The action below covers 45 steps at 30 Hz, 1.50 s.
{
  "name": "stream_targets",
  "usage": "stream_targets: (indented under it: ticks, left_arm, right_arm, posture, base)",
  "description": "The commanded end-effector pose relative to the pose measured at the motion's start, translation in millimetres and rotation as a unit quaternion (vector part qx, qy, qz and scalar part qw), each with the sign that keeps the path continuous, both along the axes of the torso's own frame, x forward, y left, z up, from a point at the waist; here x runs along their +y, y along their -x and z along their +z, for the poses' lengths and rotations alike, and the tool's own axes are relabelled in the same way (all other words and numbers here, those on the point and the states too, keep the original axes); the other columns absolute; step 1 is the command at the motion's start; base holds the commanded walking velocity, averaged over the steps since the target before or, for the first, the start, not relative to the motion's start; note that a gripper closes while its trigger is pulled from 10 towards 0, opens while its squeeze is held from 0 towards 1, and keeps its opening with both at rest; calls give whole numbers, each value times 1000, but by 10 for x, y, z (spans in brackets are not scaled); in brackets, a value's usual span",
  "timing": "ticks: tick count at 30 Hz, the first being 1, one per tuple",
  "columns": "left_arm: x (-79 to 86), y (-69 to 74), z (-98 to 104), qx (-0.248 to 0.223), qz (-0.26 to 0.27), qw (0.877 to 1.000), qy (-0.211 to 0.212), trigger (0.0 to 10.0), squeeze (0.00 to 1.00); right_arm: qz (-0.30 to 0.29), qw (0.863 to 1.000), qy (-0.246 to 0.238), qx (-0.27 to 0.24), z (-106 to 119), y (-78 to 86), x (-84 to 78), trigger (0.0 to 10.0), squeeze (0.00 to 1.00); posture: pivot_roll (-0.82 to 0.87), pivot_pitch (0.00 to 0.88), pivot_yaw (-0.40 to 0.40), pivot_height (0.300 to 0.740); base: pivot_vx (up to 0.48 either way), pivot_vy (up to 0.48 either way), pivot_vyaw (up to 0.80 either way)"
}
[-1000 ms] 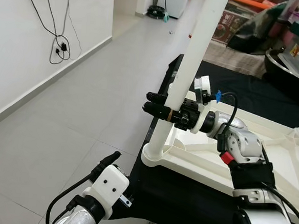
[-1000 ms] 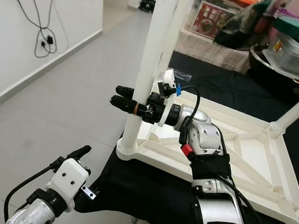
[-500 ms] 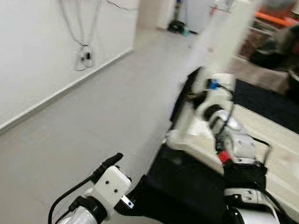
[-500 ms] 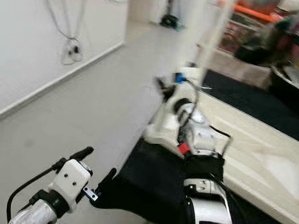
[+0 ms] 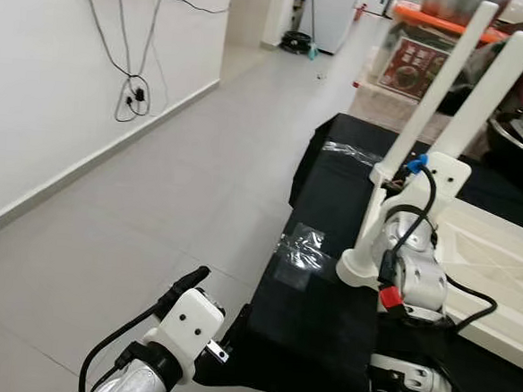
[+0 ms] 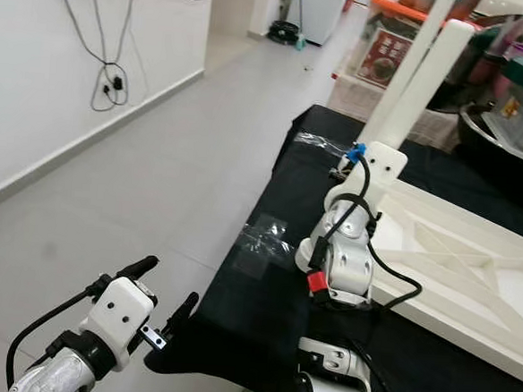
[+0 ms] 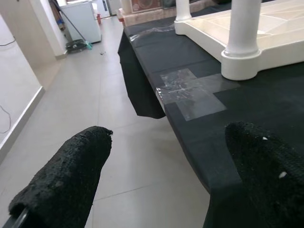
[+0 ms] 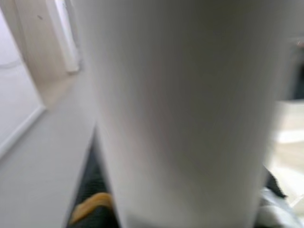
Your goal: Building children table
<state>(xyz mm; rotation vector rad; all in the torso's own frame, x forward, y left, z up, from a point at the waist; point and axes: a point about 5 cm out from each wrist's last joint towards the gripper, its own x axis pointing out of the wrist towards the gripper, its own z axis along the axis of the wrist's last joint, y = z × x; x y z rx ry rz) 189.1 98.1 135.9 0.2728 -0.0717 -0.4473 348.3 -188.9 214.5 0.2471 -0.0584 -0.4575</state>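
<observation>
Right arm at table leg (image 5: 483, 104) | right gripper state unclear | left gripper (image 7: 156, 185) spread

Head stereo pair: high, facing forward and down; both eyes share the black cloth (image 5: 325, 308) at lower centre and white table leg (image 6: 412, 90) at upper right. Left wrist view: low, facing the cloth's edge. Right wrist view: pressed close against the leg, blurred.

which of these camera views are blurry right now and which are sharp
Both eye views are sharp, with glare on the clear tape. The left wrist view is sharp beyond its slightly soft left pincer. The right wrist view is blurred, the white table leg too close to focus.
</observation>
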Motion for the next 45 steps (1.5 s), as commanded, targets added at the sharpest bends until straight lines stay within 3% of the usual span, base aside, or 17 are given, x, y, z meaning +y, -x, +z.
stream_targets:
  ticks: [1, 2, 4, 5, 9, 12, 17, 18, 20, 22, 27, 33, 38, 39, 41, 42, 45]
  left_arm:
    - [-29, 11, -30, 10, -5, 1000, 4, 10000, 0]
    - [-31, 14, -33, 10, -6, 1000, 3, 10000, 0]
    - [-33, 16, -35, 10, -6, 1000, 3, 10000, 0]
    - [-33, 19, -39, 10, -6, 1000, 3, 10000, 0]
    - [-34, 19, -42, 11, -6, 1000, 3, 10000, 0]
    - [-35, 15, -44, 11, -7, 1000, 3, 10000, 0]
    - [-32, 7, -39, 10, -6, 1000, 3, 10000, 0]
    - [-32, 7, -39, 10, -6, 1000, 3, 10000, 0]
    - [-29, 0, -37, 9, -7, 1000, 3, 10000, 0]
    - [-29, 0, -37, 9, -7, 1000, 3, 10000, 0]
    - [-29, -7, -38, 9, -7, 1000, 3, 10000, 0]
    - [-27, -30, -42, 8, -7, 1000, 2, 10000, 0]
    - [-29, -36, -46, 7, -6, 1000, 1, 10000, 0]
    - [-29, -43, -49, 8, -7, 1000, 1, 10000, 0]
    - [-30, -49, -51, 8, -7, 1000, 2, 10000, 0]
    - [-33, -58, -54, 8, -7, 1000, 2, 10000, 0]
    - [-40, -72, -57, 7, -8, 1000, 1, 10000, 0]
  right_arm:
    - [-11, 1000, -16, 5, -88, -8, -63, 10000, 1000]
    - [-19, 1000, -11, -1, -50, -23, -107, 10000, 627]
    - [-25, 1000, -9, -5, -21, -29, -135, 10000, 627]
    - [-28, 1000, 3, -14, 25, -39, -165, 10000, 0]
    - [-20, 998, 32, -41, 121, -61, -207, 10000, 0]
    - [35, 995, 65, -60, 173, -120, -176, 10000, 0]
    - [14, 991, 132, 17, -114, -21, -209, 10000, 0]
    - [14, 991, 132, 17, -114, -21, -209, 10000, 0]
    - [-7, 992, 110, 67, -314, 76, -225, 10000, 0]
    - [-7, 992, 110, 67, -314, 76, -225, 10000, 0]
    - [-47, 986, 118, 111, -454, 255, -268, 10000, 0]
    - [17, 998, 54, 38, -315, 282, 2, 10000, 0]
    - [18, 997, 73, 18, -195, 297, 65, 10000, 0]
    - [26, 997, 71, 20, -200, 302, 88, 8314, 0]
    - [32, 997, 67, 24, -209, 308, 104, 8314, 0]
    - [39, 997, 63, 26, -230, 307, 119, 0, 0]
    - [45, 997, 58, 37, -275, 312, 148, 0, 0]
  posture:
    - [111, 54, -146, 740]
    - [112, 50, -147, 740]
    - [112, 50, -147, 740]
    - [110, 45, -144, 740]
    - [111, 43, -145, 740]
    - [108, 43, -145, 740]
    - [106, 48, -144, 740]
    - [106, 48, -144, 740]
    - [101, 54, -138, 740]
    - [101, 54, -138, 740]
    - [100, 53, -137, 740]
    - [93, 51, -136, 740]
    - [91, 47, -131, 740]
    - [80, 46, -130, 740]
    - [78, 45, -129, 740]
    - [80, 41, -132, 740]
    - [81, 36, -131, 740]
  base:
    - [0, 0, 0]
    - [0, 0, 0]
    - [0, 0, 0]
    - [0, 0, 0]
    - [0, 0, 0]
    - [0, 0, 0]
    - [0, 0, 0]
    - [0, 0, 0]
    - [0, 0, 0]
    - [0, 0, 0]
    - [0, 0, 0]
    - [0, 0, 0]
    - [0, 0, 0]
    - [0, 0, 0]
    - [0, 0, 0]
    - [0, 0, 0]
    - [0, 0, 0]
